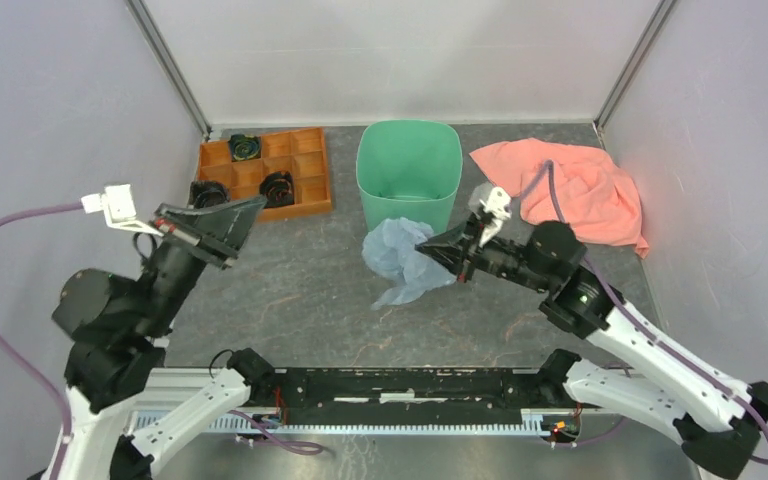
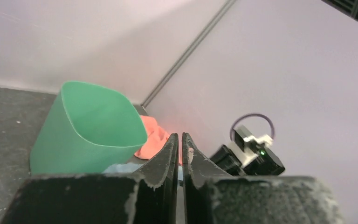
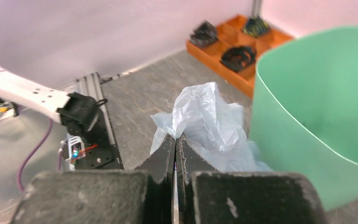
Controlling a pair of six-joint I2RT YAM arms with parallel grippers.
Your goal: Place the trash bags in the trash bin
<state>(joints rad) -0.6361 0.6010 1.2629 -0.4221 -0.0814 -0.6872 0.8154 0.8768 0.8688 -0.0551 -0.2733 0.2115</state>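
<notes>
Step in hand: grasp done, lift already under way; right gripper (image 3: 175, 140) has its fingers pressed together on a fold at the 3 o'clock edge of the trash bag (image 1: 403, 262), thin film caught at the tips in the right wrist view, so I read it as clamped on the bag; the bag hangs crumpled in the air from the right gripper at 6 o'clock of the trash bin (image 1: 409, 170), its far edge against or just short of the bin's near wall, can't tell which; none of it is inside the bin; left gripper (image 1: 257, 205) is up in the air well apart at 9 o'clock of the bag, jaws all but closed with only a sliver between them, holding nothing; orange tray (image 1: 265, 172) at 9 o'clock of the bin, pink cloth (image 1: 570, 190) at 3 o'clock, neither involved; next move, my call: raise the bag until its hanging tail clears the rim, travel toward 12 o'clock over the opening, then let go; risks: limp film drags on the near wall or drapes over the rim, and a thin pinch could slip.
</notes>
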